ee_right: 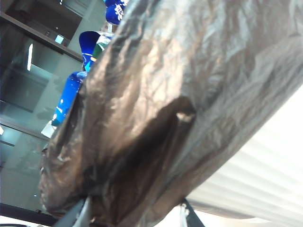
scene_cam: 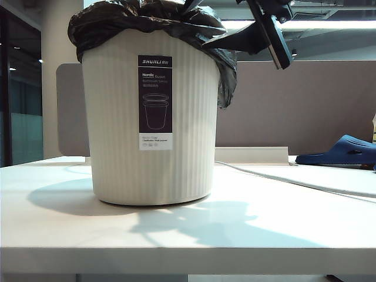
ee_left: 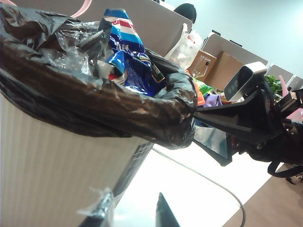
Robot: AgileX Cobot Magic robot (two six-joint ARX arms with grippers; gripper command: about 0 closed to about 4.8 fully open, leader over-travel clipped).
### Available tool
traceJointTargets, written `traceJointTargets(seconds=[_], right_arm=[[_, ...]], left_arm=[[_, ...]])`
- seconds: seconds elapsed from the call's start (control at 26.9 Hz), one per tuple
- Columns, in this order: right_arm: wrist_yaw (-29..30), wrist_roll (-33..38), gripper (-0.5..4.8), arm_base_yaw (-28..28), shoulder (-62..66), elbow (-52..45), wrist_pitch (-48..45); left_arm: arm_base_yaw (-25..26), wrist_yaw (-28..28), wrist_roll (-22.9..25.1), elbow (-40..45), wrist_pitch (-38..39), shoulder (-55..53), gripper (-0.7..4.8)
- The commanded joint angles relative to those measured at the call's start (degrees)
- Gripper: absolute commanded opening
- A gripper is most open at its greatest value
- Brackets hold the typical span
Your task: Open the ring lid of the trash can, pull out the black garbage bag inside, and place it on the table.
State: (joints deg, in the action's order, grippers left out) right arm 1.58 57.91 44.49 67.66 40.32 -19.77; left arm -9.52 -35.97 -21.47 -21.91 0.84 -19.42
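On the trash can (scene_cam: 117,117): "Nordic" label (scene_cam: 155,102)

A grey-brown fabric partition panel (scene_cam: 294,106) runs behind, a pale square pillar (scene_cam: 59,76) and dark glass wall (scene_cam: 17,88) stand far left, bright ceiling strip light (scene_cam: 329,24) overhead

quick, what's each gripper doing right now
Left gripper: below the trash can rim, both fingertips visible; partly open.
Right gripper: open, fingers straddling the black garbage bag.

glossy crinkled black garbage bag (scene_cam: 147,23), ribbed plastic trash can (scene_cam: 117,135)
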Motion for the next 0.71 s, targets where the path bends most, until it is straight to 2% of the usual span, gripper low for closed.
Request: traceJointTargets(seconds=[0.04,0.15,0.22,0.3,0.37,0.48,0.56,0.71], right_arm=[[-0.15,0.61,2.01,0.09,0.35,0.31,-1.92],[-0.17,0.66,1.98,0.09,1.05,0.31,-1.92],[-0.17,0.63,1.66,0.09,1.31,0.31,-1.92],[-0.2,0.61,1.59,0.09,1.51,0.31,-1.9],[-0.2,0.59,0.87,0.09,1.51,0.31,-1.9],[-0.2,0.57,0.69,0.09,1.53,0.31,-1.9],[-0.17,0.57,0.19,0.09,1.53,0.31,-1.86],[-0.17,0.59,0.07,0.11,1.51,0.28,-1.31]], left_arm=[[-0.09,-0.28,0.31,-0.07,-0.04,0.0,1.17],[-0.09,-0.28,0.5,-0.07,0.55,0.0,1.17],[-0.09,-0.28,0.5,-0.02,0.81,0.0,1.17],[-0.09,-0.28,0.5,0.31,0.83,0.0,1.17],[-0.09,-0.28,0.48,0.92,0.81,0.0,1.17],[-0.09,-0.28,0.48,1.46,0.81,0.02,1.17],[-0.09,-0.26,0.48,1.6,0.76,0.02,1.17],[-0.09,-0.26,0.5,1.6,0.74,0.02,1.17]])
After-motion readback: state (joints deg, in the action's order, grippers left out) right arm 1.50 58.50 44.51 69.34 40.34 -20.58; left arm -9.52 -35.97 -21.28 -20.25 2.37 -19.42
